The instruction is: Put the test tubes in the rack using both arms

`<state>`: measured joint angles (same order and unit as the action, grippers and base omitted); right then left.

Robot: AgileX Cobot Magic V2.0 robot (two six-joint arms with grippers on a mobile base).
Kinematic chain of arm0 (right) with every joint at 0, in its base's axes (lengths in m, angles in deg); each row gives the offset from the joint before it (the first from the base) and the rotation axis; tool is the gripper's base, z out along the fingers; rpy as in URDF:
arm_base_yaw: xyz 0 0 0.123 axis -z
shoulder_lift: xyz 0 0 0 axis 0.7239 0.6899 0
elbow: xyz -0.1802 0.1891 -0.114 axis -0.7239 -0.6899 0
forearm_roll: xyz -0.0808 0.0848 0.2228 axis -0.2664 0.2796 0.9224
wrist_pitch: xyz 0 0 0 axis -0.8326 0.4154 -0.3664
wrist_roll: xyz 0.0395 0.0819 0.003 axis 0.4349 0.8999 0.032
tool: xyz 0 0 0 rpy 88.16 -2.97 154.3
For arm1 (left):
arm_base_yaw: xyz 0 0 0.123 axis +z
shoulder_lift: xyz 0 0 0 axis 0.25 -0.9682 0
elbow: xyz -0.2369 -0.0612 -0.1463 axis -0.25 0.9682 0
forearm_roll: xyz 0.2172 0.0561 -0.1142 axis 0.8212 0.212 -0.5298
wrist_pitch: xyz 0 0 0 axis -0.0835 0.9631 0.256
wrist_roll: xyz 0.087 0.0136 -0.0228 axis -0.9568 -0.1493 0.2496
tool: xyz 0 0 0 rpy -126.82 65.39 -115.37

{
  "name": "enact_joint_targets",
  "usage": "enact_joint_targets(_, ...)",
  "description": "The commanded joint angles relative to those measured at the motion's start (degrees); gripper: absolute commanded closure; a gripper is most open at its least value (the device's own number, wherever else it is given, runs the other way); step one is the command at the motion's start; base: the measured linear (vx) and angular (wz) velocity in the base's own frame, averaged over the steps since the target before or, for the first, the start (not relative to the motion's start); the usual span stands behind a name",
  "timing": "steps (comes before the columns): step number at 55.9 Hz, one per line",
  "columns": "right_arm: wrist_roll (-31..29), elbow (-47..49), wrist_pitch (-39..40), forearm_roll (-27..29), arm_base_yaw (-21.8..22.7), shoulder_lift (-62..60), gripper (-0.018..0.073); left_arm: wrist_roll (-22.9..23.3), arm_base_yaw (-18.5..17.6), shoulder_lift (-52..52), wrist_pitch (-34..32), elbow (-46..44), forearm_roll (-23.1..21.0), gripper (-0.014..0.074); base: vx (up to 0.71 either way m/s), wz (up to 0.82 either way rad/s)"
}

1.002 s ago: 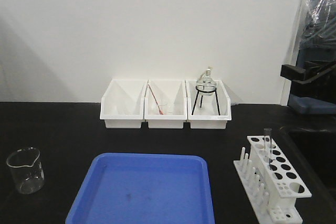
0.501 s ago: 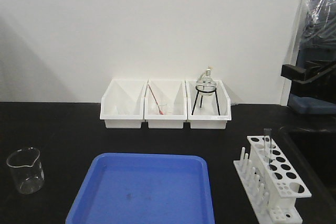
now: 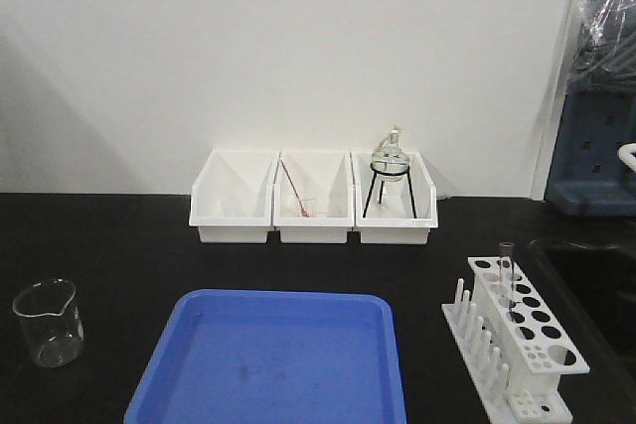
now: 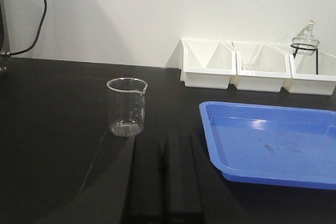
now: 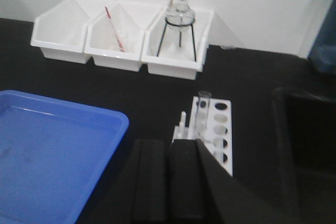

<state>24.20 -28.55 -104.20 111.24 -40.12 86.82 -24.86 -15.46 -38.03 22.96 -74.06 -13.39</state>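
Change: gone from the far right edge of the front view, the dark blocky shape seen above the rack [image 3: 517, 330] half a second ago; in its place a blue panel and a white curved edge (likely an arm pulled back, a judgement only).
Meaning for task: one test tube [image 3: 507, 267] standing upright in a back-row hole of the rack; none visible in the blue tray [image 3: 268, 359] left of the rack, nor in the beaker [image 3: 47, 322] far left of it; transfer probably finished or nearly so.
Left fingers [image 4: 164, 174]: together, holding nothing, low over the table [image 4: 52, 129], the beaker just beyond them.
Right fingers [image 5: 167, 179]: together, empty, just short of the rack's near end.
Front view only: whole layout at once, three white bins [image 3: 313, 196] behind the rack and tray, no gripper in sight.
Wrist views only: both grippers, and the tube's open mouth from above (right wrist).
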Motion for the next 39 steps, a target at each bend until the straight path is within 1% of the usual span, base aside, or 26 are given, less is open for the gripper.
enact_joint_targets(1,12.02,-4.26,6.18,-9.77,0.08,-6.9,0.0573,0.53,0.1,0.27,-4.68,1.43,-0.1,0.0603,0.0,0.0)
enact_joint_targets(9,29.7,-15.84,10.92,-26.7,0.08,-16.93,0.0571,0.53,0.1,0.27,-4.68,1.43,-0.1,0.0603,0.0,0.0)
enact_joint_targets(11,35.52,-19.54,13.11,-30.9,0.08,-19.85,0.0571,0.53,0.1,0.27,-4.68,1.43,-0.1,0.0603,0.0,0.0)
enact_joint_targets(14,41.95,-24.07,16.29,-37.35,0.08,-23.2,0.0571,0.53,0.1,0.27,-4.68,1.43,-0.1,0.0603,0.0,0.0)
enact_joint_targets(17,47.56,-28.69,19.8,-41.75,0.08,-26.59,0.0571,0.53,0.1,0.27,-4.68,1.43,-0.1,0.0603,0.0,0.0)
enact_joint_targets(20,51.18,-33.23,23.28,-45.11,-0.09,-29.75,0.0571,0.53,0.1,0.27,-4.68,1.43,-0.1,0.0603,0.0,0.0)
enact_joint_targets(22,52.26,-36.45,25.75,-47.13,-0.58,-32.02,0.0571,0.53,0.1,0.27,-4.68,1.43,-0.1,0.0603,0.0,0.0)
enact_joint_targets(25,51.92,-40.89,28.74,-49.23,-1.64,-35.73,0.0571,0.53,0.1,0.27,-4.68,1.43,-0.1,0.0603,0.0,0.0)
enact_joint_targets(31,51.59,-49.78,31.87,-49.52,-4.78,-42.46,0.0571,0.53,0.1,0.27,-4.68,1.43,-0.1,0.0603,0.0,0.0)
enact_joint_targets(32,51.72,-50.49,30.62,-49.29,-5.42,-44.04,0.0571,0.53,0.1,0.27,-4.68,1.43,-0.1,0.0603,0.0,0.0)
enact_joint_targets(33,52.03,-49.96,26.06,-48.9,-6.03,-45.57,0.0571,0.53,0.1,0.27,-4.68,1.43,-0.1,0.0603,0.0,0.0)
enact_joint_targets(34,52.12,-49.79,23.71,-48.83,-6.51,-46.66,0.0571,0.53,0.1,0.27,-4.68,1.43,-0.1,0.0603,0.0,0.0)
enact_joint_targets(39,51.38,-49.88,17.95,-49.71,-8.07,-53.44,0.0571,0.53,0.1,0.27,-4.68,1.43,-0.1,0.0603,0.0,0.0)
